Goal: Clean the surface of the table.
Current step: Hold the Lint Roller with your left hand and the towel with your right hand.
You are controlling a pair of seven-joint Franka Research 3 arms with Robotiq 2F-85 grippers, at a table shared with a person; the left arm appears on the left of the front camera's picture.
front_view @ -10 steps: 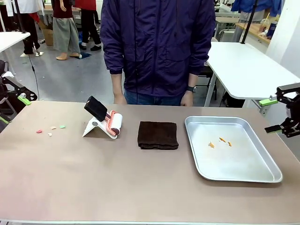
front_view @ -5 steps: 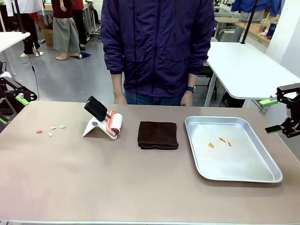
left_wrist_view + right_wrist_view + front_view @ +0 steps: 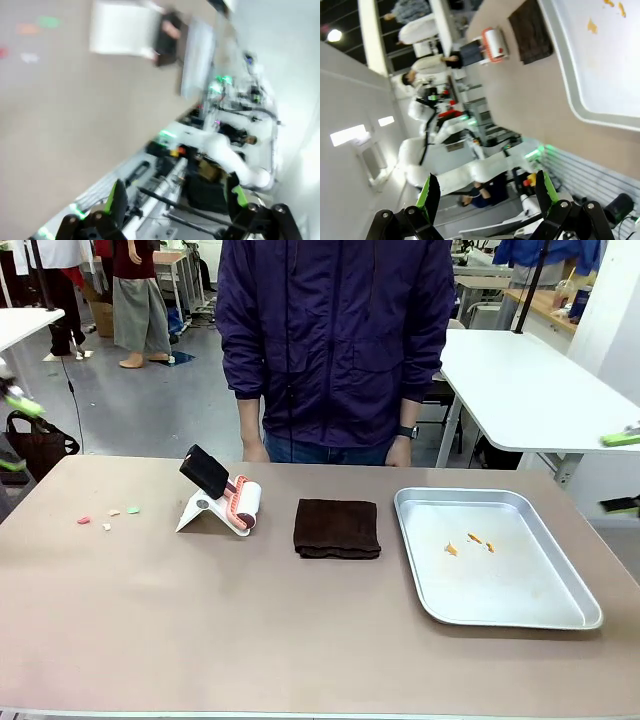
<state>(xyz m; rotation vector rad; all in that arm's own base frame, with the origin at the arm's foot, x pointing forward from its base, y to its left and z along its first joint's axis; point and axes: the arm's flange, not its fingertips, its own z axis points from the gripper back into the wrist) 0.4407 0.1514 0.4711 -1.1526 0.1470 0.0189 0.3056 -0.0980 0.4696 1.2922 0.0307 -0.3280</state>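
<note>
The taupe table [image 3: 250, 620] carries a few small coloured scraps [image 3: 108, 516] near its left end; in the left wrist view those scraps [image 3: 35, 27] are blurred. My left gripper [image 3: 12, 435] hangs blurred beyond the table's left edge, and its own view shows it [image 3: 176, 197] open and holding nothing. My right gripper [image 3: 621, 472] sits off the right edge with just its green pads in sight; from the wrist it [image 3: 487, 190] is open and holds nothing. Both grippers are off the tabletop.
A lint roller [image 3: 240, 502] leans on a white stand [image 3: 200, 512] at centre left. A folded dark brown cloth [image 3: 337, 528] lies mid-table. A silver tray [image 3: 578, 615] on the right holds orange crumbs [image 3: 470, 540]. A person [image 3: 335, 340] stands at the far edge, hands down.
Both arms have swung outward. The left gripper rose and now blurs at the picture's left edge. The right gripper slid right until only its pads remain. Nothing on the table moved.
</note>
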